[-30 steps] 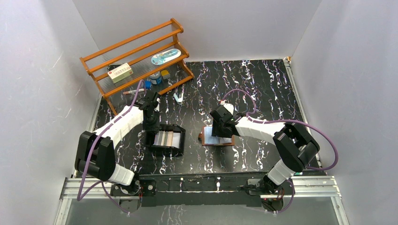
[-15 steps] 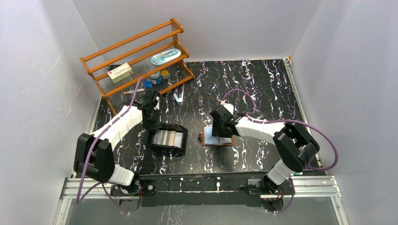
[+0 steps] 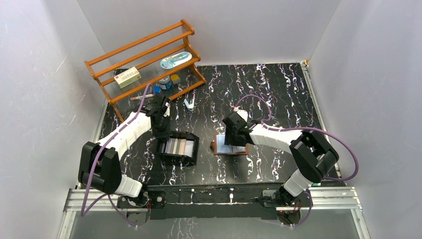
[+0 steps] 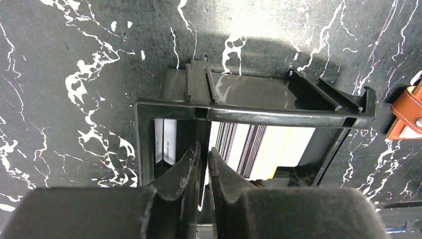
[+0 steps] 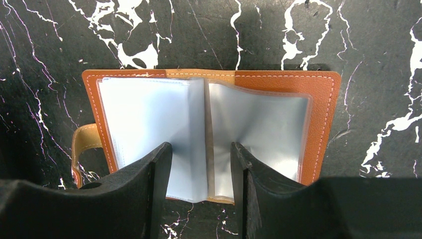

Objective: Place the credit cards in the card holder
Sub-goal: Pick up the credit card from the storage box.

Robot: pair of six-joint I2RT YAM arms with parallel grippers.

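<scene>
Since a second ago, the black tray (image 3: 178, 149) and the left gripper (image 3: 162, 130) have shifted slightly rightward, toward the card holder (image 3: 232, 149); the right arm shows no change. The credit cards (image 4: 259, 149) lie in an overlapping row inside that tray, silver-grey at one end, then striped, white and pale yellow. The left gripper's fingertips (image 4: 189, 167) reach over the tray's near wall among the cards, with the grey card on one side and the striped card on the other. Its jaws are almost closed, leaving only a thin slit, and you cannot tell whether a card edge is pinched there. Expect the cards to be light, stiff and slick. Your best hold is probably across the thickness at an exposed edge, since a flat face offers no purchase. The card holder lies open on the marbled table (image 5: 348, 30), near the tray but not touching it. The right gripper (image 5: 199, 169) stands over it with its jaws spread, one finger on each side of the central fold, resting on the clear plastic sleeves (image 5: 144, 114) and holding nothing. Judge the holder soft and light, and its pliable sleeves likely to buckle or flip.
</scene>
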